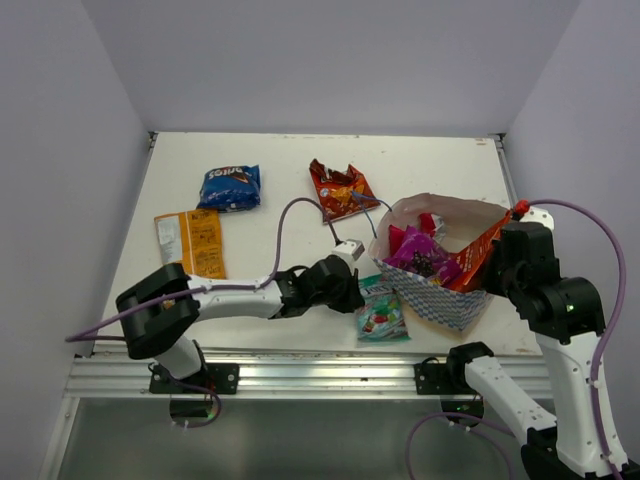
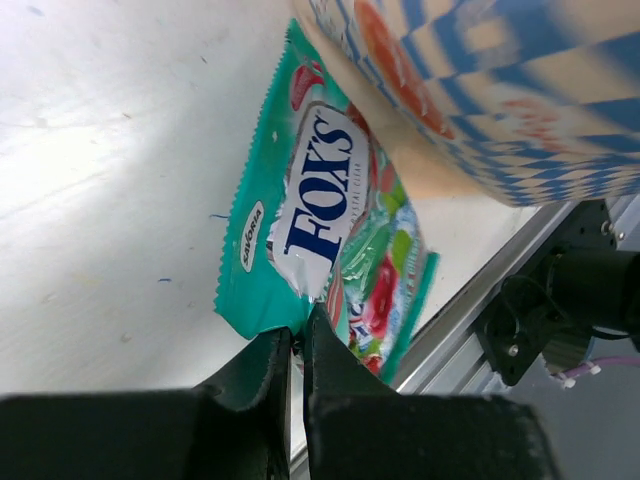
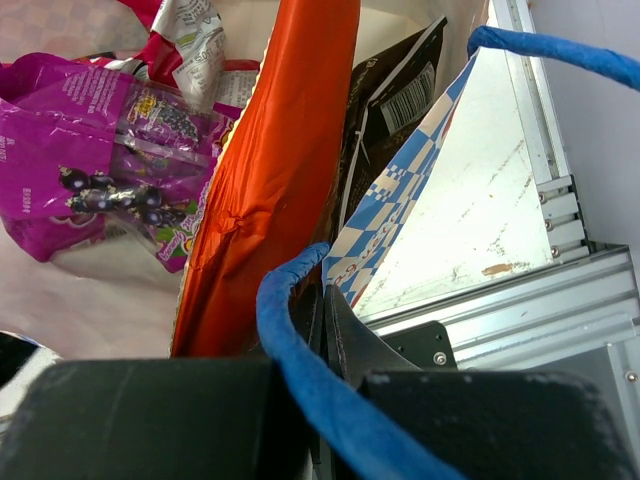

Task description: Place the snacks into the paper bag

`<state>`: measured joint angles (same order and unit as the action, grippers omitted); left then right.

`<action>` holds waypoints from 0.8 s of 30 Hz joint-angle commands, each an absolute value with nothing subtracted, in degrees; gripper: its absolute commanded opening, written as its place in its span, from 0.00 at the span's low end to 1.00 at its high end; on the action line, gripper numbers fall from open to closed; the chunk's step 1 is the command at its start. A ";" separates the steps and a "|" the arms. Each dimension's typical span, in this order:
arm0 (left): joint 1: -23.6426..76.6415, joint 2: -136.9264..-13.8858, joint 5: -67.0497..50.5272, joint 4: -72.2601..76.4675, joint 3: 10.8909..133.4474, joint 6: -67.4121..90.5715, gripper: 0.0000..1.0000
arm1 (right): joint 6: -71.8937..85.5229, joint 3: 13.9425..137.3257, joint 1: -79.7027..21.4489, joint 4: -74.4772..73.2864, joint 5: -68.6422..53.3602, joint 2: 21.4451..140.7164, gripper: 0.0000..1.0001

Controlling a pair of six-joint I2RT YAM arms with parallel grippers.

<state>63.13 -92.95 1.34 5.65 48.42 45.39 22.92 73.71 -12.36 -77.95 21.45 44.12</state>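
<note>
In the top view the bag (image 1: 438,300) stands at the lower right of the worktop (image 1: 430,165), with its mouth open upward. Inside it lie a purple packet (image 1: 420,255) and, leaning on the right wall, an orange packet (image 1: 480,252). The right wrist view shows also a dark packet (image 3: 395,90) behind the orange one, near the upper middle of the frame.

The teal packet (image 1: 383,312) lies flat on the worktop, just left of the bag and touching its bottom edge, close to the near rail. The left pincer (image 1: 358,292) reaches to it from the left. In the left wrist view its fingers (image 2: 262,375) are pressed together on the lower edge of the teal packet (image 2: 320,220), and the packet rests on the worktop with its far end under the bag's wall (image 2: 480,100).

The right pincer (image 1: 497,268) is at the right rim of the bag. In its own view the pincer (image 3: 325,300) is pressed together and pinches the blue-and-white wall (image 3: 400,210). A blue handle (image 3: 290,340) curves over it at the lower middle. Whether the orange packet (image 3: 280,180) is caught too, I cannot tell.

Three packets lie apart on the left half of the worktop: a blue packet (image 1: 230,187) and a red packet (image 1: 340,190) in the upper part, an orange-and-cream packet (image 1: 190,242) lower left
</note>
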 commanded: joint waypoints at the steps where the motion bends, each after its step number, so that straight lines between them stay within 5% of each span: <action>1: 63.19 -81.08 11.48 1.52 51.67 44.39 0.00 | 22.41 75.23 -12.39 -80.33 21.27 44.47 0.00; 9: 63.19 -69.52 16.79 -17.75 73.71 37.80 0.00 | 22.33 73.83 -12.48 -78.58 20.22 44.91 0.00; 14: 63.28 -75.40 7.48 -12.24 88.21 33.84 0.00 | 22.41 73.65 -12.39 -77.61 19.42 45.61 0.00; 24: 63.46 -92.44 -4.65 -1.05 94.39 35.16 0.00 | 22.94 74.18 -12.48 -77.43 19.34 45.70 0.00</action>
